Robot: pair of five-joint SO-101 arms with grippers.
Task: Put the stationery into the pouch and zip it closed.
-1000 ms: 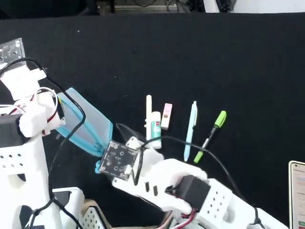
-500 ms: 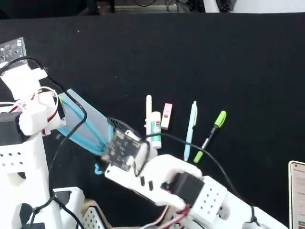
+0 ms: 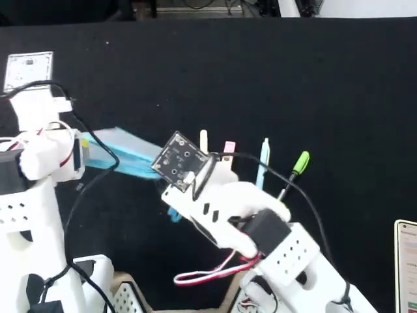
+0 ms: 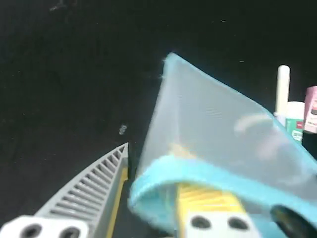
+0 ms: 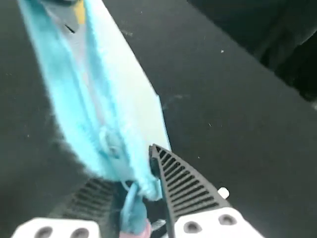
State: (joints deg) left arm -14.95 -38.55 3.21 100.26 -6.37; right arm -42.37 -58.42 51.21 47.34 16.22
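Note:
The translucent pouch (image 3: pixel 127 156) with its blue zipper hangs above the black table, stretched between both arms. My left gripper (image 3: pixel 86 156) is opening at the pouch's left end; in the left wrist view the blue rim (image 4: pixel 168 171) lies between the gripper's (image 4: pixel 148 166) fingers. My right gripper (image 3: pixel 161 176) is shut on the other end of the pouch (image 5: pixel 99 109), with the blue pull tab (image 5: pixel 131 215) hanging beside its fingers. On the table lie a white stick (image 3: pixel 203 137), a pink eraser (image 3: pixel 229 147), a blue pen (image 3: pixel 264 156) and a green marker (image 3: pixel 297 166).
A glue stick (image 4: pixel 297 119) lies next to the white stick (image 4: pixel 283 84) and the eraser (image 4: pixel 311 106). A paper lies at the right edge. The far half of the table (image 3: pixel 260 72) is bare.
The right arm has risen and swung away from the front edge, lifting the pouch's end. The pouch now hangs taut and flatter between both grippers; the left arm has shifted slightly.

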